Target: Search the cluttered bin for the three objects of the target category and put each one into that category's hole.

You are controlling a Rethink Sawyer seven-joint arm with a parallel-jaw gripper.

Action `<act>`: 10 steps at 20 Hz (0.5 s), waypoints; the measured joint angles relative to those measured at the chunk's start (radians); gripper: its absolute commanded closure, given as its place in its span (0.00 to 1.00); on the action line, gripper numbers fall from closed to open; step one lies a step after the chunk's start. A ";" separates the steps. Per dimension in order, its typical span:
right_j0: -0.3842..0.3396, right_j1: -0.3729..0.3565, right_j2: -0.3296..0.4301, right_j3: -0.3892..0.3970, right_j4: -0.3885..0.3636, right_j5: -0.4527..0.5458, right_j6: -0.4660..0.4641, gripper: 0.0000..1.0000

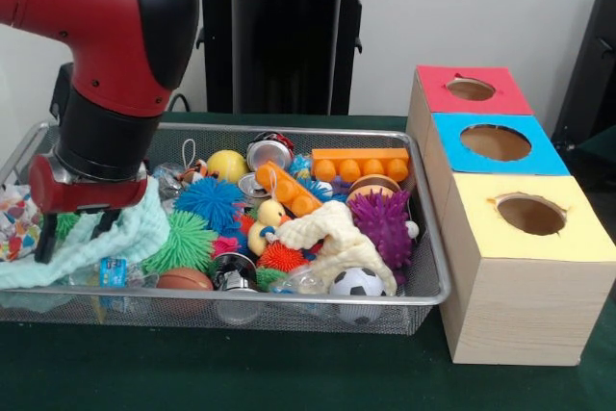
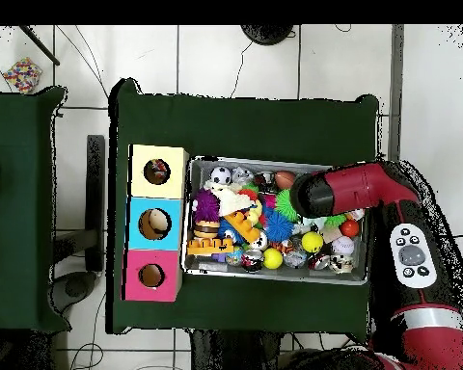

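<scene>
The jaws of the red and black gripper (image 1: 72, 223) pinch one pale green cloth (image 1: 115, 238) in the silver wire bin (image 1: 423, 281), beside three wooden hole boxes (image 1: 510, 238).

Toys crowd the bin (image 1: 428, 238) wall to wall, while the 3 box holes (image 1: 530, 214) stand unobstructed.

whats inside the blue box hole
In the overhead view the blue box hole shows a pale rounded object lying inside. What it is, and anything beneath it, cannot be seen; the front view shows only the hole's tan interior.
</scene>
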 measured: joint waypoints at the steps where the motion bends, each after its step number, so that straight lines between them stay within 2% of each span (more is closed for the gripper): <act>1: 0.004 0.000 -0.001 -0.001 -0.006 0.000 0.000 0.00; 10: 0.006 -0.002 -0.001 -0.002 -0.010 0.000 0.000 0.00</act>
